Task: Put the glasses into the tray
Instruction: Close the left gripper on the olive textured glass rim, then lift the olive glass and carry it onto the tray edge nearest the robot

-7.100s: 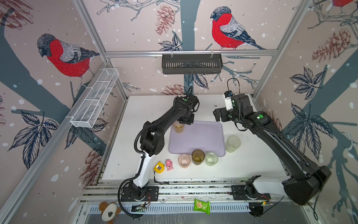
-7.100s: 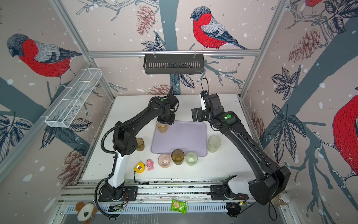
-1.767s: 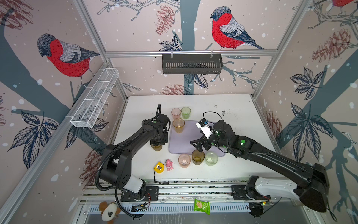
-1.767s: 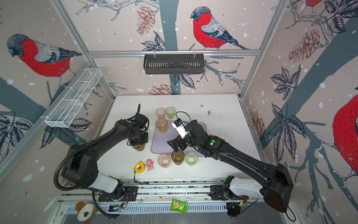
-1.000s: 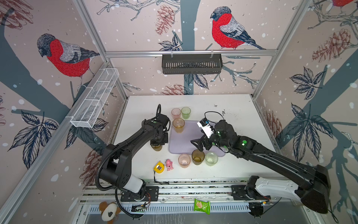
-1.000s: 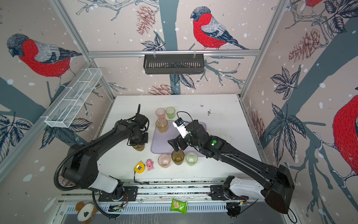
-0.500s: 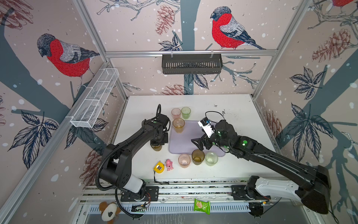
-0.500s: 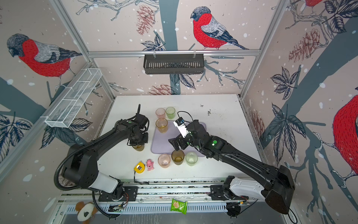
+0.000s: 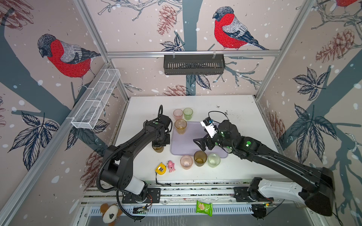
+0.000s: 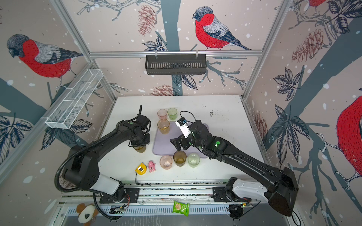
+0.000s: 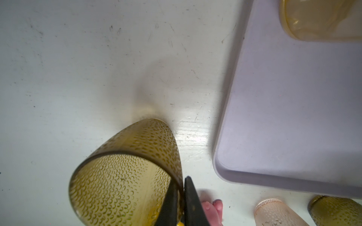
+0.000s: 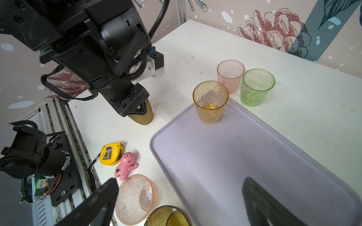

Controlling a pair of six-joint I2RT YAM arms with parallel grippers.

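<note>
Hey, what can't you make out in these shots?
- Top views: the left hand covers most of the brown glass beside the tray, rim included.
- Left wrist view: the frame edge cuts off part of that glass and most of the hand.
- Right wrist view: the frame edge cuts off the second brown glass and most of the right hand.

No lettering can be read, even on the green snack packet [image 9: 204, 208].
</note>
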